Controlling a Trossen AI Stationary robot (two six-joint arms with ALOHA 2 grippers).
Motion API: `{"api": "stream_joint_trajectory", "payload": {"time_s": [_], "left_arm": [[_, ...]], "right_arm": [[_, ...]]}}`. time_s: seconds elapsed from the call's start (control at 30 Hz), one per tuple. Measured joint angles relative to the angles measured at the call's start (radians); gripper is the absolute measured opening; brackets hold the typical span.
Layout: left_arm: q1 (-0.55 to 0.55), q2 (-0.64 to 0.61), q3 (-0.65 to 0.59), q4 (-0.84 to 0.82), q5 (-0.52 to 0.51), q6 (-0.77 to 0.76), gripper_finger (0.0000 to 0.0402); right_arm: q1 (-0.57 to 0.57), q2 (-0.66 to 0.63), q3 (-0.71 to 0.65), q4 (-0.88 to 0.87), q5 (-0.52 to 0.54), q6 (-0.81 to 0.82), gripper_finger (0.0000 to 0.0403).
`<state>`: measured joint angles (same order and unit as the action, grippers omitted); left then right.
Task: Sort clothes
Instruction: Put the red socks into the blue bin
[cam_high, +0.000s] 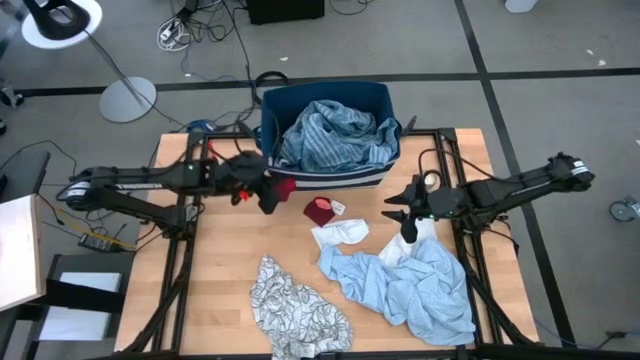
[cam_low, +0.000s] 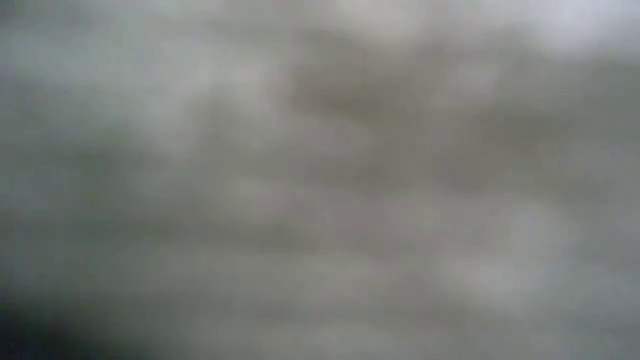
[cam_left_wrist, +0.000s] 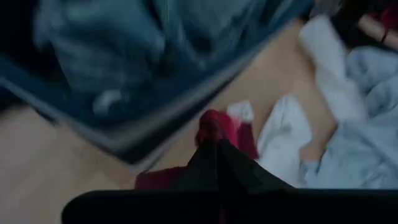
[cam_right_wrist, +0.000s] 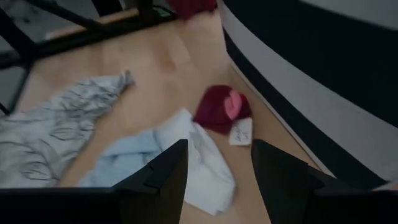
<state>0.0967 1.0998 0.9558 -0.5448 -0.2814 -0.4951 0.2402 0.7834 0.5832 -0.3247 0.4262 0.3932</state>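
Note:
A dark blue bin (cam_high: 385, 170) at the table's far middle holds blue-striped clothes (cam_high: 330, 130). My left gripper (cam_high: 270, 192) is just in front of the bin's near left corner, shut on a small red cloth (cam_high: 284, 187). A dark red garment (cam_high: 320, 211) with a white tag, a white garment (cam_high: 340, 235), a pale blue garment (cam_high: 410, 285) and a leaf-print garment (cam_high: 295, 310) lie flat on the table. My right gripper (cam_high: 408, 218) is open and empty above the far edge of the pale blue garment. In the right wrist view its fingers (cam_right_wrist: 217, 168) stand over the white garment (cam_right_wrist: 199, 158). My left gripper pinches the small red cloth between its two shut fingers. A bunch of the cloth (cam_left_wrist: 213, 126) shows at the fingertips, and more of it (cam_left_wrist: 155, 179) hangs beside the fingers. Whether one layer or several is held I cannot tell, but the cloth is clear of the table.
The bin's near wall (cam_left_wrist: 143, 134) stands close ahead of my left gripper. Bare wood (cam_high: 220, 260) lies at the table's near left. The low view is covered by a grey blur and shows nothing.

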Motion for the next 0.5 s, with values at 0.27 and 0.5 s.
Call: {"api": "stream_joint_trajectory", "payload": {"time_s": [0.27, 0.5], "left_arm": [[0.014, 0.008, 0.196, -0.008, -0.091, 0.157, 0.0000], [0.130, 0.121, 0.428, -0.009, -0.061, 0.360, 0.0000]], "right_arm": [[-0.031, 0.000, -0.055, 0.010, 0.026, -0.001, 0.0178], [-0.049, 0.000, -0.062, 0.049, 0.026, -0.002, 0.0178]]}}
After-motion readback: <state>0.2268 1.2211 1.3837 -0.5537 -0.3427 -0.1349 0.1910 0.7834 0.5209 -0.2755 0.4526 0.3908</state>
